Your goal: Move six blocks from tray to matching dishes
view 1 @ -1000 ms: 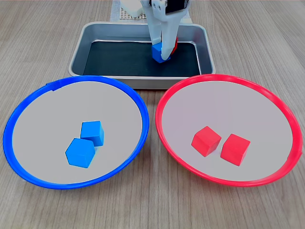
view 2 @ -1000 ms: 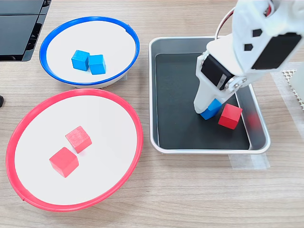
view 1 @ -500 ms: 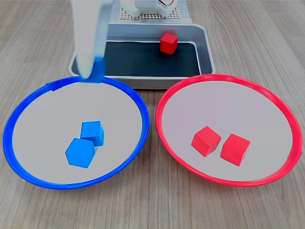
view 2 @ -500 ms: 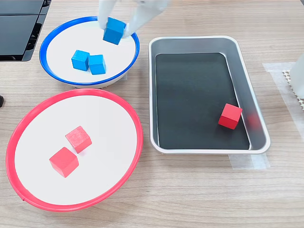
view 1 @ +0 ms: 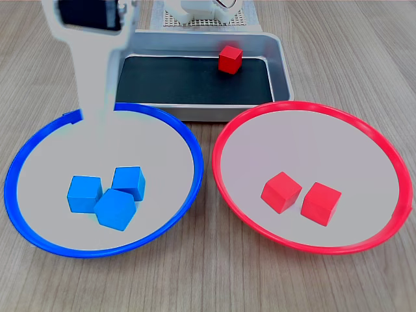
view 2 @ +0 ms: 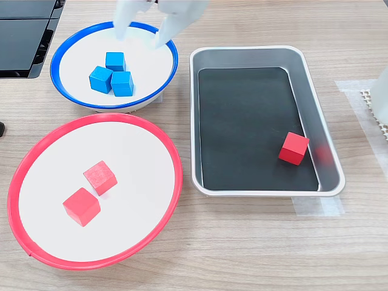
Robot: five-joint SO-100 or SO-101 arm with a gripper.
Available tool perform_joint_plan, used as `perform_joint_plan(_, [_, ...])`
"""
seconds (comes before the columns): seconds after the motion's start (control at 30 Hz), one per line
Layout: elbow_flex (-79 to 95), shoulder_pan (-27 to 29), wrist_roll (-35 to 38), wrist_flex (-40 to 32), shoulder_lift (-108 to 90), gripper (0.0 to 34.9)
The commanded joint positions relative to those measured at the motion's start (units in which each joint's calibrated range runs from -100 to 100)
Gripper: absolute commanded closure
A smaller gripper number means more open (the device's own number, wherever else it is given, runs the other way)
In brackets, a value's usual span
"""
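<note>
One red block (view 2: 294,148) remains in the metal tray (view 2: 324,115), near its five o'clock corner in the second exterior view. It looks light, stiff and glossy, perhaps slippery; grip opposite flat faces. The gripper (view 2: 140,35) hangs empty, jaws apart, over the blue dish (view 2: 60,51).

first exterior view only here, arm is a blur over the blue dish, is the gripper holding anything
Observer: No. In the second exterior view the gripper is open, nothing between its fingers.
Operator: where over the dish
Observer: Near the blue-rimmed dish's top edge in the second exterior view, clear of the three blue cubes.
Operator: red cube touching the tray wall
Observer: No, the red cube sits on the liner, apart from the tray's wall.
</note>
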Motion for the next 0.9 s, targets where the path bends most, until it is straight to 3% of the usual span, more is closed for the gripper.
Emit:
perform_joint_plan(0.0, [13.08,-5.84,3.76,5.03,-15.73,34.7])
perform_joint_plan(0.2, [39.94,-17.22,4.69,5.85,-36.2,34.7])
perform_joint_plan(0.4, [52.68,-25.6,2.59,7.25,-46.35,34.6])
perform_joint_plan(0.47, [52.96,-26.45,5.37,10.8,-47.54,31.5])
perform_joint_plan(0.5, [52.77,-26.26,8.16,12.95,-47.71,28.1])
perform_joint_plan(0.57, [52.41,-24.75,12.06,14.85,-47.71,26.5])
perform_joint_plan(0.63, [51.86,-22.87,16.41,16.91,-47.63,18.2])
perform_joint_plan(0.7, [51.68,-21.08,20.22,18.32,-47.46,17.1])
perform_joint_plan(0.73, [52.05,-20.42,21.88,18.65,-47.37,13.3])
perform_joint_plan(0.87, [53.96,-21.08,23.74,17.24,-46.35,12.6])
